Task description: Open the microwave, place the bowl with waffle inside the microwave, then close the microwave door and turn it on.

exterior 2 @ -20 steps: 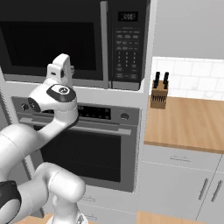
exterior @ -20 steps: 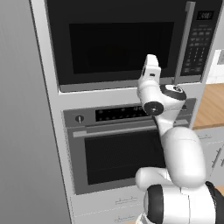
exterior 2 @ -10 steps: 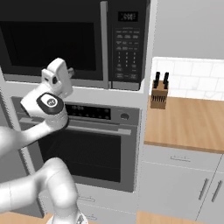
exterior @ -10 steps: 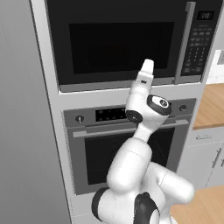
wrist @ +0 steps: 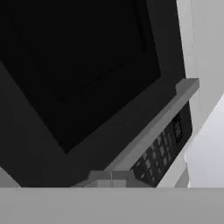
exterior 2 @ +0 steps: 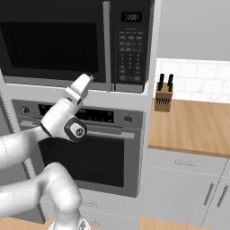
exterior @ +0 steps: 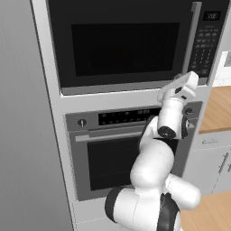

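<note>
Microwave [exterior: 131, 43] sits built into the upper cabinet with the microwave door [exterior: 119, 40] shut flat, its long silver handle [exterior: 194, 38] running vertically beside the keypad strip [exterior 2: 130, 45]. Below it is the steel-fronted oven [exterior: 122, 149]. The arm reaches up so the gripper [exterior: 182, 83] hangs just under the lower end of that handle, near the door's bottom corner; whether its fingers are spread or closed I cannot tell. From the hand view the handle [wrist: 153, 131] slants close ahead, keypad [wrist: 164, 146] next to it. A knife block [exterior 2: 163, 96] stands on the wooden counter [exterior 2: 197, 123].

Steel oven [exterior 2: 81, 148]; knife block [exterior 2: 163, 96] on wooden counter [exterior 2: 197, 128].
</note>
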